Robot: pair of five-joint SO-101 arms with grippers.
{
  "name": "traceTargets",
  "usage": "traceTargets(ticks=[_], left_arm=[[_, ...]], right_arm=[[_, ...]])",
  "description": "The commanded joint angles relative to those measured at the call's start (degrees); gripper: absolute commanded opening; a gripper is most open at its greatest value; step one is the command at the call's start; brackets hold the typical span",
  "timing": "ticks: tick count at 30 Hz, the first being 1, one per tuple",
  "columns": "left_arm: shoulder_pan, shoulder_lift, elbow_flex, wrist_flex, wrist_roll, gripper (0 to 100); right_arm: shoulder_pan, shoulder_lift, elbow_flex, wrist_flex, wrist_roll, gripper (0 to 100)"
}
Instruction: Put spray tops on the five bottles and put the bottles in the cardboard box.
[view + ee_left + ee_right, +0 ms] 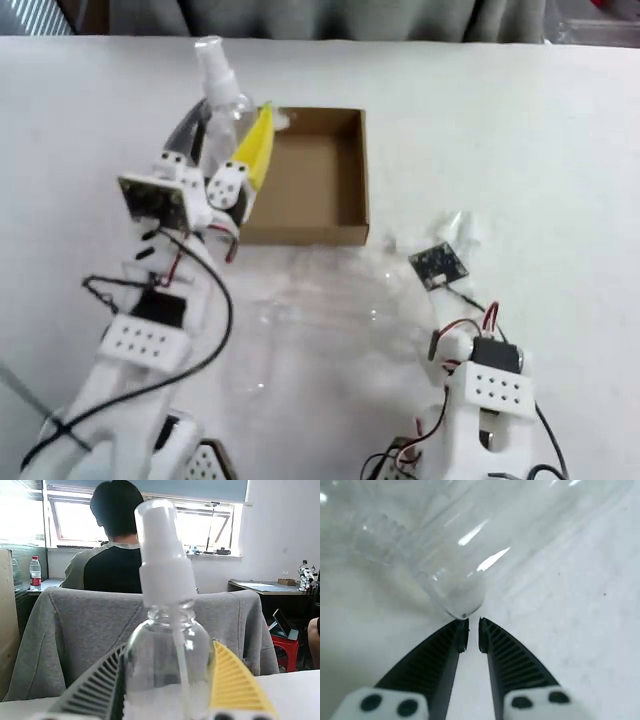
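Clear plastic bottle with white spray top point(225, 105): upper left of frame, clamped upright in left gripper point(167, 652), just beside brown cardboard box point(362, 170). Right gripper point(473, 630): nearly closed, empty, tips at second clear bottle point(455, 570) lying flat. Risk: held bottle's base catching box wall, tipping outside.

I'm looking down on a white table point(540, 120) that runs across the whole high view. The cardboard box point(300, 235) stands on it a little left of centre, open side up, with its brown walls upright. Just in front of the box, clear bottles point(330, 295) lie on their sides (I can't count them, they nearly vanish against the white). Right of the box lies a small pale piece point(457, 225) I cannot identify. My right wrist view shows more than one bottle point(445, 545) lying flat on the table.
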Motion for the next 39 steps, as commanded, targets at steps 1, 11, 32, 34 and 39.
traceTargets(ticks=[1,11,32,34,39], left_arm=[[0.04,6.11,-5.36,-7.12,0.35,2],[-0.04,21.58,-15.21,-10.29,0.79,2],[-3.65,56.31,-31.91,-25.67,0.70,2],[-3.65,60.62,-34.37,-25.67,0.70,2],[-3.65,69.32,-40.09,-25.93,0.79,2]], right_arm=[[0.40,-0.22,-0.18,-1.01,0.70,2.2],[0.40,-0.31,0.35,-1.19,0.79,2.2],[0.40,-0.22,0.88,-1.54,0.79,2.3],[0.40,-0.22,0.88,-1.54,0.79,2.3],[0.31,-0.31,0.97,-1.54,0.79,2.3]])
